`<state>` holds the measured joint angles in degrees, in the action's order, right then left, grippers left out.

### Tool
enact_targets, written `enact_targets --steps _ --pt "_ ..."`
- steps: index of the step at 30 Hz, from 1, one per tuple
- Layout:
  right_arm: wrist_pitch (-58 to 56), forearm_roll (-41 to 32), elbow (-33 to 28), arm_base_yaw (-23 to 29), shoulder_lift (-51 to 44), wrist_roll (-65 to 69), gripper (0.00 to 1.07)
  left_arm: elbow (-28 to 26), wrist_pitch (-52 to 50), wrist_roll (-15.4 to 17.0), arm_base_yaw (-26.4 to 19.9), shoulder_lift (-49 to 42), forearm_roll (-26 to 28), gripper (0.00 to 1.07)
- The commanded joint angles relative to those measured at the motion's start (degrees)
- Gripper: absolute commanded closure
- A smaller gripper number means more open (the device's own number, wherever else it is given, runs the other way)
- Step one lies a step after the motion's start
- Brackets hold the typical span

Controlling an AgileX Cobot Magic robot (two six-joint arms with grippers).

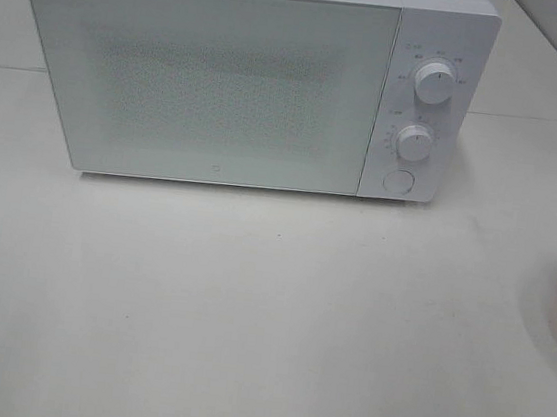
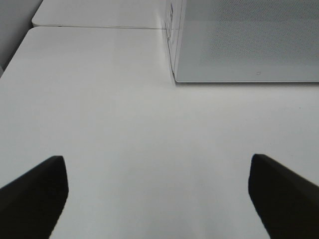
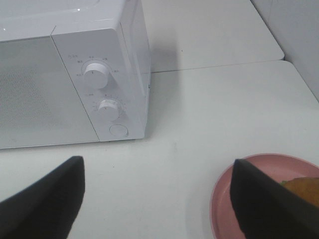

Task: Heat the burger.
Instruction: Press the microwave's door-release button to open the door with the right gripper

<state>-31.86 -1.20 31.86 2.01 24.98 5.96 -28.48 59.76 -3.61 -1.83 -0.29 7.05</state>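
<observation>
White table [image 1: 246, 316]; left pincer [image 2: 155, 158], right pincer [image 3: 158, 160] apart; burger [image 3: 305, 189] mostly hidden, axis unclear.

The high camera looks down on the front of the microwave [image 1: 213, 80] and the table [image 1: 246, 316]. Both wrist cameras sit lower and nearer, each facing one end of that same front.

It looks like a mock-up kitchen test bench: a boxy white two-dial microwave oven [image 1: 222, 81] on a plain white tabletop [image 1: 246, 316], a round pink plate [image 3: 222, 204] nearby.
</observation>
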Motion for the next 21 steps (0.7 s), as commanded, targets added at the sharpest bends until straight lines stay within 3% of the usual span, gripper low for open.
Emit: enact_targets --steps 1,17,21 --pt "3.0 0.1 0.5 0.1 1.9 -0.6 0.32 0.2 -0.3 0.0 -0.3 -1.5 0.5 0.17" --pt "15.5 0.1 0.2 0.1 15.9 -0.6 0.32 0.2 -0.3 0.0 -0.3 -1.5 0.5 0.17" --pt "22.5 0.1 -2.3 0.1 19.6 -0.6 0.32 0.2 -0.3 0.0 -0.3 -1.5 0.5 0.17"
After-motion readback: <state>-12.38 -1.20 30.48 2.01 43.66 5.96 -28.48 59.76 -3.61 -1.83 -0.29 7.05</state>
